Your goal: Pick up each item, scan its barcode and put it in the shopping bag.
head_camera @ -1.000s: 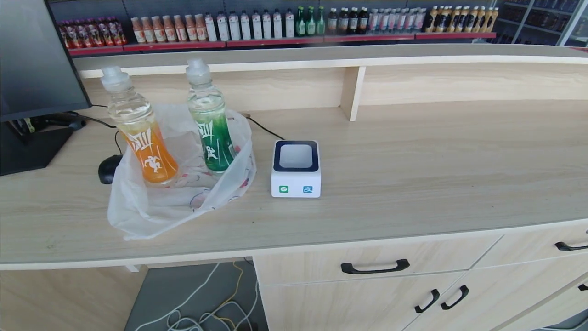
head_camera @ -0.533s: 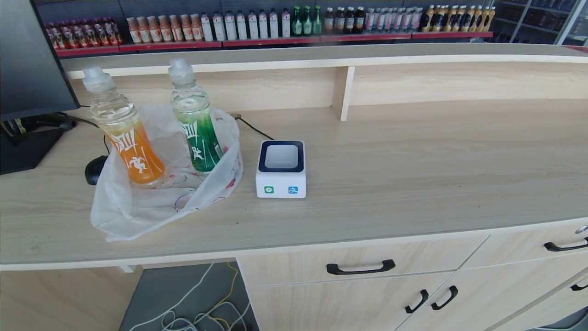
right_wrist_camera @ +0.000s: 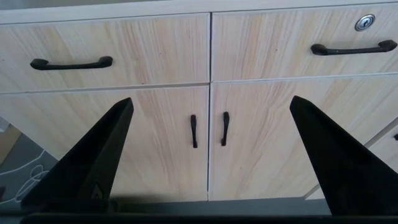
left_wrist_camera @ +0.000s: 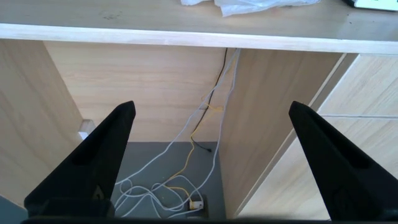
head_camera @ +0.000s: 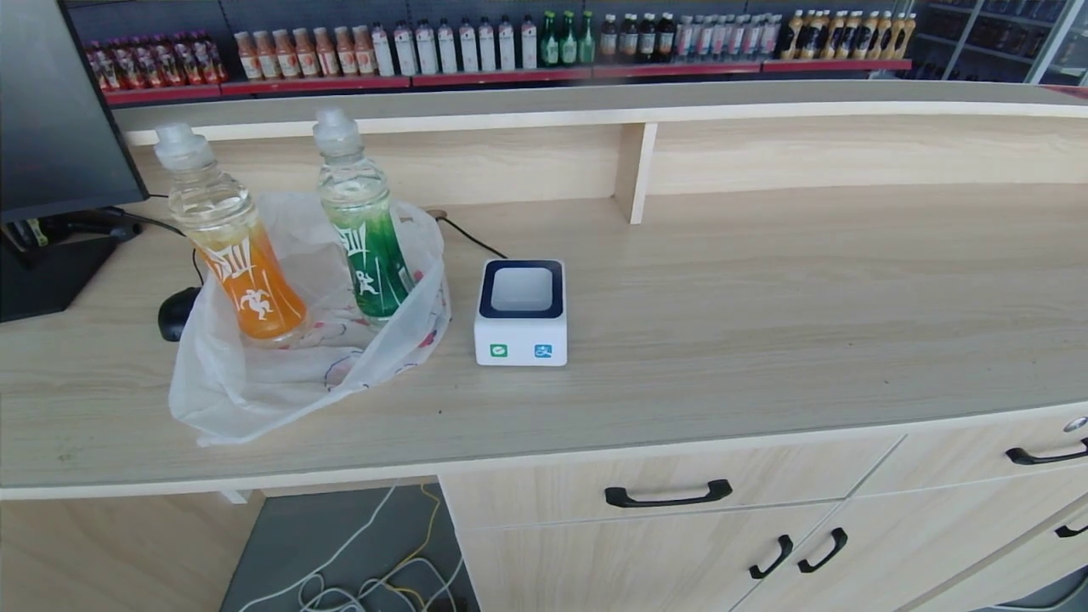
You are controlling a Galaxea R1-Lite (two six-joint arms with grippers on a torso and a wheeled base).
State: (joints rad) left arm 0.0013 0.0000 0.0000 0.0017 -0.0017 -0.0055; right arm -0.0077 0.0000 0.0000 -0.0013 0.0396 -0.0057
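Observation:
An orange drink bottle (head_camera: 242,272) and a green drink bottle (head_camera: 367,246) stand upright inside the crumpled white shopping bag (head_camera: 255,387) on the left of the wooden counter (head_camera: 765,323). Just right of the bag sits the white barcode scanner (head_camera: 521,313) with its dark-rimmed window facing up. My left gripper (left_wrist_camera: 211,107) is open and holds nothing; it is held in front of the counter, about level with its top, facing the gap with loose cables (left_wrist_camera: 186,180), and the bag's hem (left_wrist_camera: 249,5) shows above it. My right gripper (right_wrist_camera: 211,101) is open, holds nothing and faces the cupboard fronts below the counter.
A dark monitor (head_camera: 59,102) and a black mouse (head_camera: 174,313) stand at the counter's far left. A raised shelf with a divider (head_camera: 633,174) runs along the back. Drawers with black handles (head_camera: 667,495) lie under the counter's right part. Behind are shelves of bottles (head_camera: 510,42).
The head camera has swung a little, so the whole picture shifted left about a second ago. Bottles, bag and scanner have kept their places on the counter.

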